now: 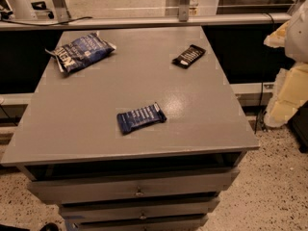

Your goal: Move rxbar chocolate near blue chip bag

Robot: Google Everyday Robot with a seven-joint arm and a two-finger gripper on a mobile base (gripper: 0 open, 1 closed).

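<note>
1. Three packets lie on counter (144,81): rxbar (188,56) far right, chip bag (81,51) far left, blue bar (140,118) front centre.
2. Rxbar lies flat, well apart from chip bag.
3. Pincer partly in view at right edge; it is wide open.

No text can be read. White lettering on the dark blue bar wrapper (140,118): illegible. On the blue chip bag (82,51), back-left of that wrapper: big white letters along its left edge, illegible. On the rxbar chocolate (188,56), back-right of that wrapper: white print, illegible. The gripper is partly in view at the right edge.
</note>
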